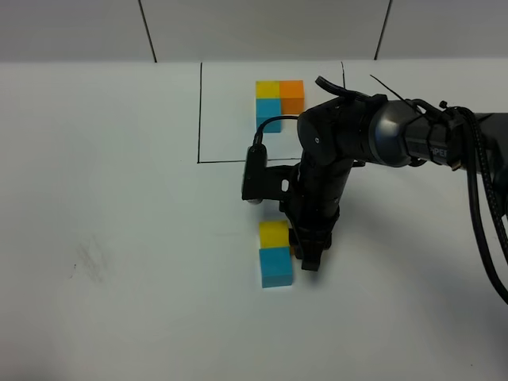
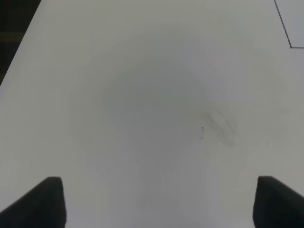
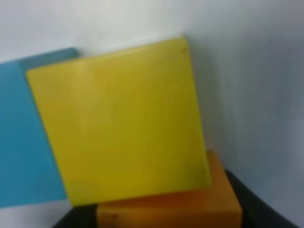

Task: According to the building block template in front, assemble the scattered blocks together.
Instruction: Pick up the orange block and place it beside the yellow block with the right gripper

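The right gripper [image 1: 308, 255] is down beside the yellow cube [image 1: 274, 233], jaws closed on the orange cube [image 3: 171, 211] (mostly hidden from above). The blue cube [image 1: 276, 266] touches the yellow one. The template [image 1: 279, 101] sits inside its black-line frame [image 1: 200, 111] beyond. The left gripper [image 2: 156, 204] hangs open over bare table [image 2: 152, 95].

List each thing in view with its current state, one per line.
Template: yellow, orange and blue cubes joined in an L, inside the black-line frame.
Yellow block: on the table, touching the blue block.
Blue block: on the table, nearer the camera than yellow.
Orange block: beside yellow, between the right tool's fingers.
Right tool: lowered, shut on the orange block.
Left tool: open, empty, above bare table.
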Robot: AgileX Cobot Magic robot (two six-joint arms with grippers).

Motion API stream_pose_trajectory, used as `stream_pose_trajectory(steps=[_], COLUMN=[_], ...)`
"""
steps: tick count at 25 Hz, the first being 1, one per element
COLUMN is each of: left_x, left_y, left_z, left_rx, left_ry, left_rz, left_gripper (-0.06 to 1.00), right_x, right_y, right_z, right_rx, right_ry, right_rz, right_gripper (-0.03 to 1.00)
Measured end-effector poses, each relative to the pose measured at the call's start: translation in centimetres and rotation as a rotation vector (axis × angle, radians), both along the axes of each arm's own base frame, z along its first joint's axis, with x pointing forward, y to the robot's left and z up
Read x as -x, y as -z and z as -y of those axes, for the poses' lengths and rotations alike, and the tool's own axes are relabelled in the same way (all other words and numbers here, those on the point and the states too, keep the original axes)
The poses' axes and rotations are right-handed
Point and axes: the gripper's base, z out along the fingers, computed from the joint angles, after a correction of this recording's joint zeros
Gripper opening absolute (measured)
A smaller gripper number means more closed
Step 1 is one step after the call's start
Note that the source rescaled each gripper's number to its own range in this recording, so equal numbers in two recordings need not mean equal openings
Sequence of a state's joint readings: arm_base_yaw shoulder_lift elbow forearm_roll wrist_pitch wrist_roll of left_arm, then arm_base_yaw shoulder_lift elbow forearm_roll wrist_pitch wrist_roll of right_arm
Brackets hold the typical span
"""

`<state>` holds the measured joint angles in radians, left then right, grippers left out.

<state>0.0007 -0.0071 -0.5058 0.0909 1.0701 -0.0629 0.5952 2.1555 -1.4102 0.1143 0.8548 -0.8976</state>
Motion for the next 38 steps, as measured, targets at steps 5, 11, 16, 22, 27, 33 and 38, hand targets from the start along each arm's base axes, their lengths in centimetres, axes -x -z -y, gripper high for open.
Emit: stream_pose_trajectory(steps=[5,11,16,22,27,33,38], left_x=[0.0,0.0,0.0,0.0,0.0,0.0,0.0], left_y=[0.0,0.0,0.0,0.0,0.0,0.0,0.0], left_z=[0.0,0.0,0.0,0.0,0.0,0.0,0.0], left_rx=[0.0,0.0,0.0,-0.002,-0.002,-0.004,-0.003], left_ry=[0.0,0.0,0.0,0.001,0.001,0.003,0.002], left_rz=[0.0,0.0,0.0,0.0,0.0,0.0,0.0], left_gripper=[0.69,0.69,0.69,0.69,0.69,0.69,0.69], right_x=[0.4,0.7,1.0,1.1,1.3,1.5,2.0], right_y=[-0.2,-0.3,-0.3,-0.9,-2.0,-1.8,-0.9], right_z=[-0.5,-0.9,-1.2,-1.1,-1.0,-0.8,-0.5], right_rx=[0.017,0.017,0.017,0.025,0.018,0.024,0.031], right_ry=[-0.039,-0.05,-0.042,-0.039,-0.038,-0.035,-0.033], right_rz=[0.016,0.019,0.016,0.022,0.037,0.021,0.014], right_gripper=[0.21,0.21,0.21,0.21,0.21,0.21,0.21])
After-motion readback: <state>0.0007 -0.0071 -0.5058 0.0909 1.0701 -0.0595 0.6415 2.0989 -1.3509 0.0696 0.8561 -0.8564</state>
